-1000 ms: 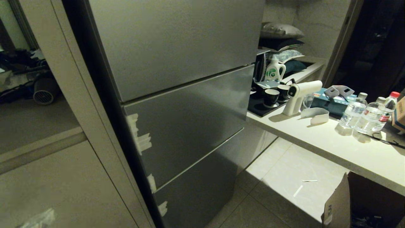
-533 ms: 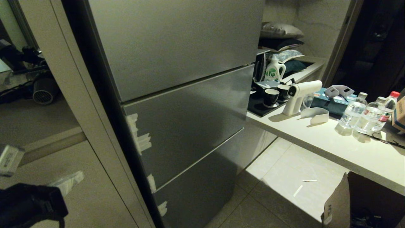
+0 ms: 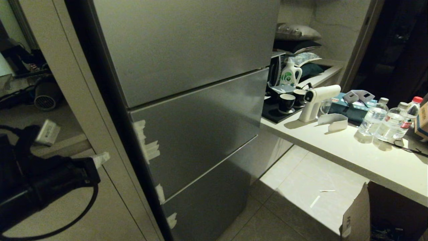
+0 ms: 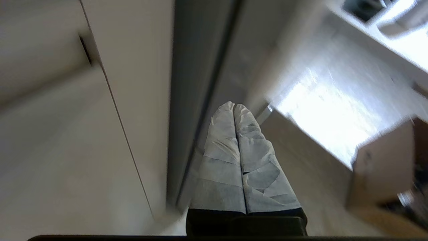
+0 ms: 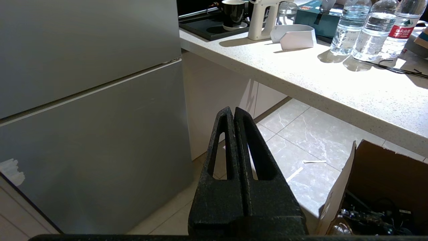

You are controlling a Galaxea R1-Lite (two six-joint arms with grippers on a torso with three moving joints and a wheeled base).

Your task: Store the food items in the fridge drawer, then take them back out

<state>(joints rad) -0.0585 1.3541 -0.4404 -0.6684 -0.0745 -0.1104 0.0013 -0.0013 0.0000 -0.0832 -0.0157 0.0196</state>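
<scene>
The grey steel fridge (image 3: 187, 134) stands with all its front panels closed. The fridge drawer is hidden behind them, and the food items are out of view. My left arm reaches in from the lower left of the head view. The left gripper (image 3: 100, 157), with white-wrapped fingers (image 4: 249, 154), is shut and empty. It hangs in front of the pale cabinet, just left of the fridge's side edge (image 4: 194, 134). My right gripper (image 5: 233, 110) is shut and empty, held level out of the head view, well short of the fridge's lower right corner.
A pale cabinet (image 3: 67, 201) stands left of the fridge. On the right, a white counter (image 3: 367, 157) holds a white spray gun (image 3: 316, 100), black cups (image 3: 287, 102) and water bottles (image 3: 374, 120). An open cardboard box (image 3: 357, 217) sits on the floor below the counter.
My left arm has come up into the head view from the lower left and its gripper now sits closer to the fridge's side. The fridge and the right arm have not moved.
</scene>
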